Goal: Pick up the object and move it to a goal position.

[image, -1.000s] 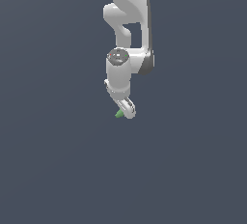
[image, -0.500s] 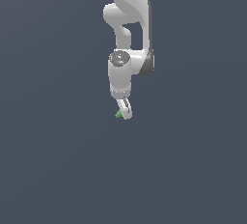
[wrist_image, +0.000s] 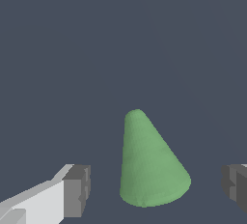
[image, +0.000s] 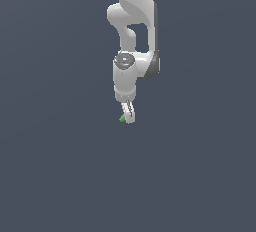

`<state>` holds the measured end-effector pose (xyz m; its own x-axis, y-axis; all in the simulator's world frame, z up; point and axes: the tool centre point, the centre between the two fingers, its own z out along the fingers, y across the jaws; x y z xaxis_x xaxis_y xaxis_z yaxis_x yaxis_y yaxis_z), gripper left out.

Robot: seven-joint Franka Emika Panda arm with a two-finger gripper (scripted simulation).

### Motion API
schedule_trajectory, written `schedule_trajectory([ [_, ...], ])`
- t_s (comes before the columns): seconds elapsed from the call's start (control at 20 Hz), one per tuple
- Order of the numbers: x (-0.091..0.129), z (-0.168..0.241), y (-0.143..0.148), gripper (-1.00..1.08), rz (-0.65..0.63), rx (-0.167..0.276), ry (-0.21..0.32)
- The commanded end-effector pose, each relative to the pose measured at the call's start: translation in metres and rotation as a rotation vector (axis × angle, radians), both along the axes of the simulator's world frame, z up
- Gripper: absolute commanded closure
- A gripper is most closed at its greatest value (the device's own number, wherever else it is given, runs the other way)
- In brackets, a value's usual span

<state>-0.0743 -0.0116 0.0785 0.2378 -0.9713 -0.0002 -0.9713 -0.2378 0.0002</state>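
The object is a small bright green cone-like piece (wrist_image: 150,165) lying on the dark grey floor. In the wrist view it sits between my two fingers, about midway, with clear gaps on both sides. My gripper (wrist_image: 155,189) is open around it and touches nothing. In the exterior view the white arm hangs straight down; the gripper (image: 128,118) is at the floor and only a sliver of the green piece (image: 122,119) shows beside the fingers.
Plain dark grey floor (image: 60,166) all around; no other objects, walls or edges show.
The gripper has turned about its vertical axis and the fingers now look narrower in the exterior view. It has stayed low over the green piece, which has not moved.
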Motion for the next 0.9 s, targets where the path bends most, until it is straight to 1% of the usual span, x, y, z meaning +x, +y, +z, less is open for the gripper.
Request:
schedule_trajectory([
  [0.0, 0.000, 0.000, 0.000, -0.92, 0.000, 0.000, 0.000],
  [0.25, 0.000, -0.008, 0.000, -0.92, -0.001, 0.000, 0.000],
  [0.6, -0.001, -0.040, 0.000, -0.92, -0.004, 0.000, 0.000],
  [0.85, -0.001, -0.050, 0.000, -0.92, -0.005, 0.000, 0.000],
])
